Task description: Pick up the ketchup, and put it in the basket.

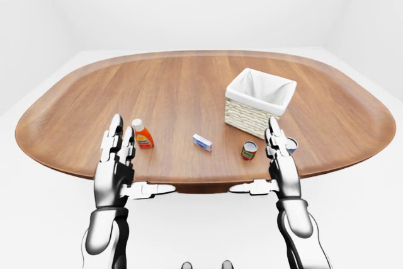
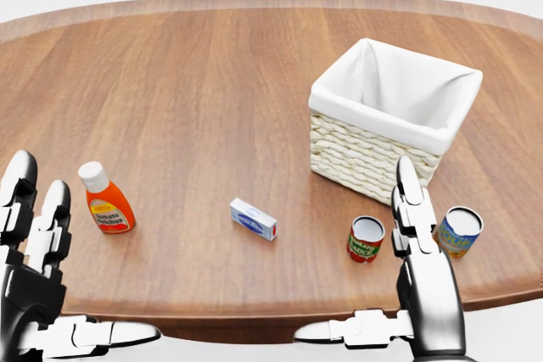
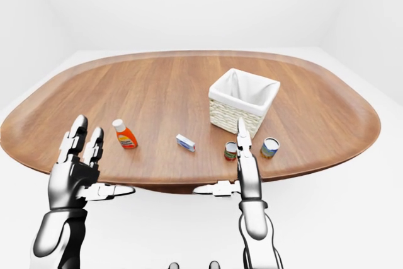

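Two hands up, both released, fingers straight, thumbs pointing inward, nothing held. My left hand [image 2: 38, 286] sits at the bottom left of the head view, fingers reaching over the table [image 2: 212, 82] edge. My right hand [image 2: 416, 286] is at the bottom right, fingertips overlapping the table edge between two cans.

Ketchup [image 2: 106, 198] stands upright on the wood near the left side of the head view, white cap up, just right of my left fingers, not touching them. Basket [image 2: 392, 120], woven with white liner, sits upper right, well apart from the ketchup.

Between them, near the table's lower edge: a small white-and-blue box [image 2: 254, 219] lying flat, then a red can [image 2: 365, 239] upright. A second can [image 2: 457, 232], blue and yellow label, stands right of my right hand, below the basket.
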